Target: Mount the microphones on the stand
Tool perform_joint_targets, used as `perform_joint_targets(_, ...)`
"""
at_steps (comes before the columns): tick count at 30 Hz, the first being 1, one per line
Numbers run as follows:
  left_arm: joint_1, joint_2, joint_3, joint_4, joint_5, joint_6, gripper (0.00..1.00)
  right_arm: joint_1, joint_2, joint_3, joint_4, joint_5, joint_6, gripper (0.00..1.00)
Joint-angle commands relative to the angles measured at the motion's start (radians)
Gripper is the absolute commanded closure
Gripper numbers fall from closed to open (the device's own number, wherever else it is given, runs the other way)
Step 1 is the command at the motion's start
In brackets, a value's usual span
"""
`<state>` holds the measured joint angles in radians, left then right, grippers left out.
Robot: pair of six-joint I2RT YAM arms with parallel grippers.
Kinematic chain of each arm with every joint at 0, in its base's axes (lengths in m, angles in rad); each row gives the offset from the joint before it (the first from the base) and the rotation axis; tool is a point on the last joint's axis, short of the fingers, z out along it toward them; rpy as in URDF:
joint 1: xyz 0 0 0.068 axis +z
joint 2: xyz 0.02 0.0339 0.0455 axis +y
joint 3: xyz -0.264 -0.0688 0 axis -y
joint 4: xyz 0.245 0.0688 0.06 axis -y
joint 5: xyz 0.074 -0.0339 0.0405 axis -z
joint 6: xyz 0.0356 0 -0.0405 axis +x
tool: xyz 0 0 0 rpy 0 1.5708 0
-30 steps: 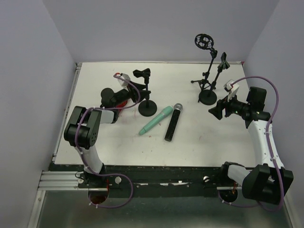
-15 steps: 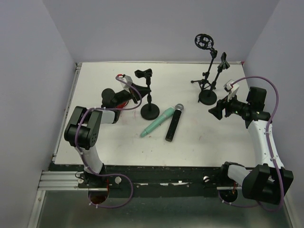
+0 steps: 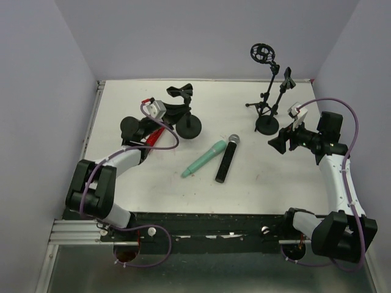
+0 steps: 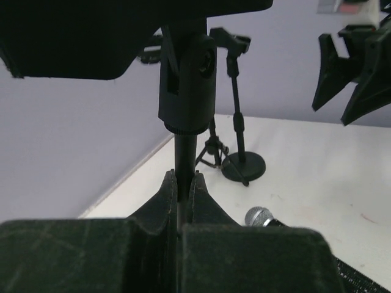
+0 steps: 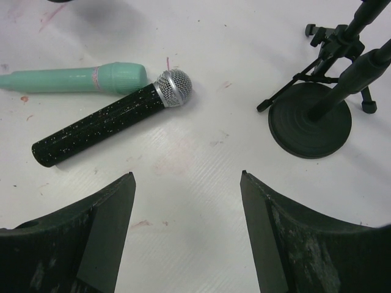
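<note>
Left gripper [image 4: 183,189] clamped on small stand [image 4: 186,85] pole back-left, red mic [image 3: 153,135] under that arm, mint mic [image 3: 204,157] and black mic [image 3: 224,160] side by side mid-table, well off every edge, right gripper [image 5: 186,186] fingers apart beside tall stands [image 3: 267,125], white table [image 3: 263,189] open toward near edge.

Green microphone [image 3: 204,159] lies beside black microphone [image 3: 225,162].

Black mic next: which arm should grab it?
Right. The right gripper is open and empty, hanging close to the black mic, which lies untouched. The left gripper is shut on the pole of the small stand, so it is occupied.
</note>
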<state>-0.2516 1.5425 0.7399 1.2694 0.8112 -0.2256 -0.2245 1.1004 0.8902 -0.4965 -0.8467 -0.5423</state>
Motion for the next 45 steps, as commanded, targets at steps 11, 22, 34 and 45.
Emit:
perform_joint_targets(11,-0.42,-0.357,-0.131,-0.298,-0.3,0.106,1.0,-0.006,-0.002,0.0,-0.028,-0.041,-0.016,0.22)
perform_joint_targets(22,-0.721,-0.171,-0.067,-0.151,-0.546,0.032,1.0,-0.006,-0.008,0.006,-0.027,-0.025,-0.008,0.22)
perform_joint_targets(34,-0.798,0.139,0.098,-0.038,-0.771,0.043,1.0,-0.007,-0.011,0.009,-0.027,-0.012,-0.005,0.22)
perform_joint_targets(45,-0.831,0.199,0.108,-0.048,-0.839,0.046,0.7,-0.006,-0.01,0.007,-0.03,-0.018,-0.005,0.22)
